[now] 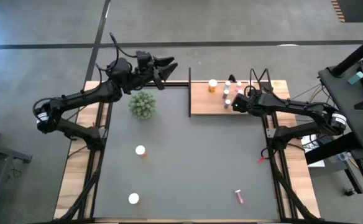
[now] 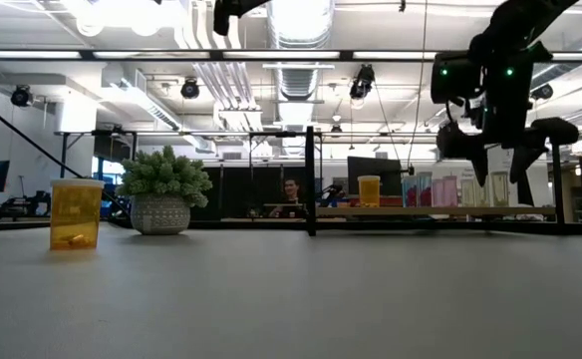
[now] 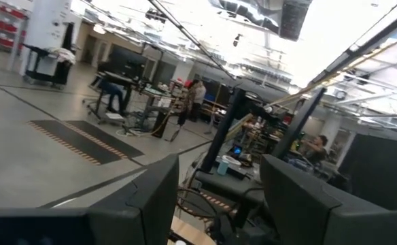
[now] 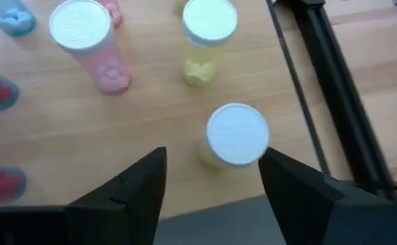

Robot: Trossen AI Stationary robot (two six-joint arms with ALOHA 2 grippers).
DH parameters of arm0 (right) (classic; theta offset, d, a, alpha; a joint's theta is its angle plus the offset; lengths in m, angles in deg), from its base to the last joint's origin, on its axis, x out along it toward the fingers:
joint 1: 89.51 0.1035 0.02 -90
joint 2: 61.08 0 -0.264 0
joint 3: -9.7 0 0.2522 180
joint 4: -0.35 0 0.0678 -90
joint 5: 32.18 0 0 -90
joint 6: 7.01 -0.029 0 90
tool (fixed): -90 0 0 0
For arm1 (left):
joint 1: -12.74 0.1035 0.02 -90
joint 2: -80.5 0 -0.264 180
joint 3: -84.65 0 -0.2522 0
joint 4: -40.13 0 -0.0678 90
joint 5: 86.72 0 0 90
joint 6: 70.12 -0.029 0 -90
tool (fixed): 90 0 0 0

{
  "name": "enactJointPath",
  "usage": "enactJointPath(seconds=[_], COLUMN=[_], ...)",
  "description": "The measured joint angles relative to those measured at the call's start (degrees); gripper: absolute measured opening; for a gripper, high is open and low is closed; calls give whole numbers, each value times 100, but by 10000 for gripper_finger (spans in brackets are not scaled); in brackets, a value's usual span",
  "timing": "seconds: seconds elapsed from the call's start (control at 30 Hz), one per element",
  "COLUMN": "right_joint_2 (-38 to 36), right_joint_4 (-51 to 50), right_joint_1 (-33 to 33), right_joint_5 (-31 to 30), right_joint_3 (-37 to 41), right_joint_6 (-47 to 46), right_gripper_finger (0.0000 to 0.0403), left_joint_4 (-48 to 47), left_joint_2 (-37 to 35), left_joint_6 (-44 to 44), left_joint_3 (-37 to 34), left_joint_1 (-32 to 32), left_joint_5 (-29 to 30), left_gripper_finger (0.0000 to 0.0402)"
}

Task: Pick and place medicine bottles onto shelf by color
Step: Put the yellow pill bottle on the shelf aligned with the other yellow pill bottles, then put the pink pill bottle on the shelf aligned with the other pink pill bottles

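Right gripper [image 4: 212, 178] hangs above the shelf [image 1: 201, 102] near its right edge, jaws parted, holding nothing; a yellow bottle [image 4: 234, 136] stands upright just beyond them. Vials cluster there; shelf's left half holds an orange bottle. Left gripper [image 1: 167, 67] is raised past the desk's [image 1: 188, 168] far edge, jaws apart, empty. Three bottles stand or lie well apart on the open desk.

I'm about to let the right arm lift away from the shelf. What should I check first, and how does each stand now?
1. Right gripper jaws apart: ok.
2. Yellow vial stands upright on the shelf, between the jaws, free of them: ok.
3. Second yellow vial beside it, same colour: ok.
4. Pink vial upright, apart from the jaws: ok.
5. Left gripper parked high, behind the plant, away from the shelf: ok.
6. Bottles left on the table: orange bottle waits: not ok.
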State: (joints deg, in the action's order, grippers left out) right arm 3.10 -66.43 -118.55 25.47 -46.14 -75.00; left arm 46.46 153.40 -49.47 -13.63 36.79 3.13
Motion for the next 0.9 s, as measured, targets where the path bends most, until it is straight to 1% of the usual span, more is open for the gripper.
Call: enactJointPath(seconds=[0.2,0.37,0.43,0.57,0.7,0.8,0.9], right_joint_2=[0,0,0,0,0,0,-2], right_joint_4=[-561,-875,-890,-1137,-1649,-1920,-1909], right_joint_1=[171,417,570,919,1362,1799,2323], right_joint_5=[42,431,579,805,936,1313,1935], right_joint_3=[-287,-473,-555,-752,-1001,-1197,-1373], right_joint_6=[-145,-201,-204,-430,-841,-1045,-1112], right_gripper_finger=[226,226,226,226,226,226,226], left_joint_4=[-4,-11,-8,-8,-9,-15,-11], left_joint_2=[-71,-158,-189,-219,-259,-261,-261], left_joint_6=[12,20,153,729,760,769,773], left_joint_3=[-32,-94,-101,-116,-175,-181,-181], left_joint_1=[-7,-11,-11,-11,-11,-13,-17], left_joint_5=[-444,-788,-861,-1034,-1229,-1553,-1820], left_gripper_finger=[190,190,190,190,190,190,190])
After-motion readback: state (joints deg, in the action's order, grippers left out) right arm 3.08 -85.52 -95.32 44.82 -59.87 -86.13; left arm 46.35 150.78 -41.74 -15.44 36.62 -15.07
